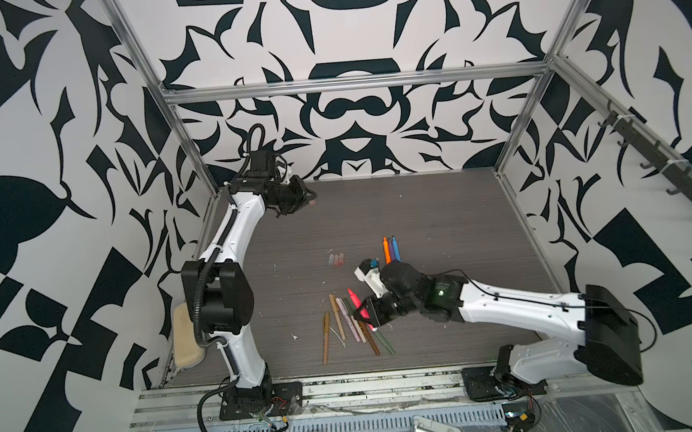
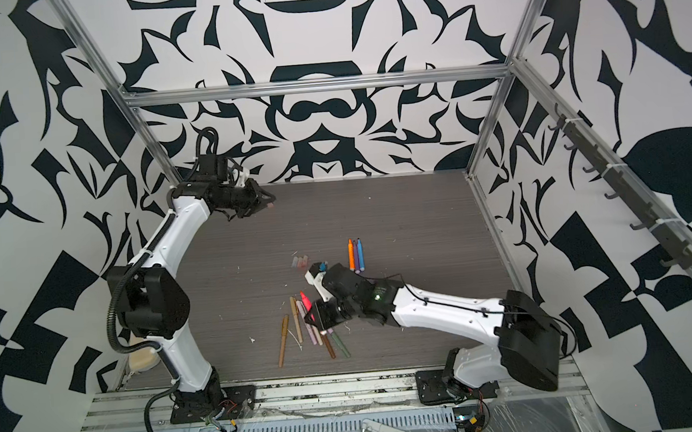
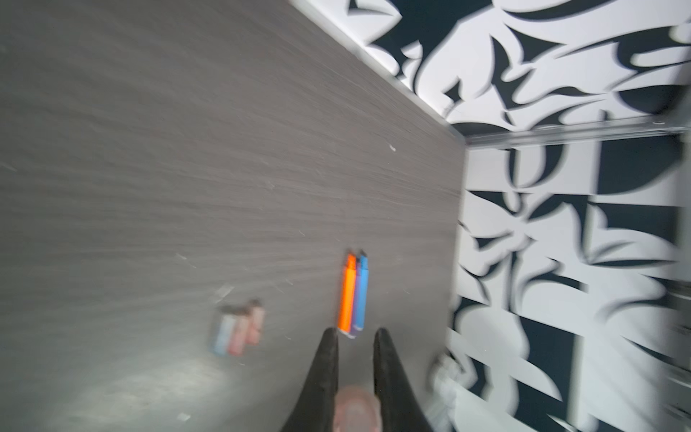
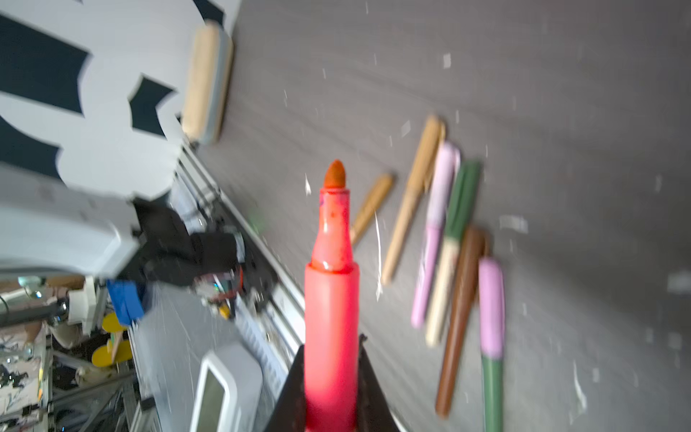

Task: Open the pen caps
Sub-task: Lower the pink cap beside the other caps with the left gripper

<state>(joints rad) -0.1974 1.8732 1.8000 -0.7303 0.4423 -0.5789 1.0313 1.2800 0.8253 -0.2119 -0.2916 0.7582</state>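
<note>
Red pen, tip bare, clamped in the right gripper at centre of both top views. The left gripper pinches a pinkish cap upper left, well apart, so apparently just separated. Capped pens wait, lower centre.

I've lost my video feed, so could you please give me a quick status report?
Left gripper shut on a pen cap, high, just left of centre. Right gripper shut on red marker, tip bare. Thin pens clustered close beside it.
</note>
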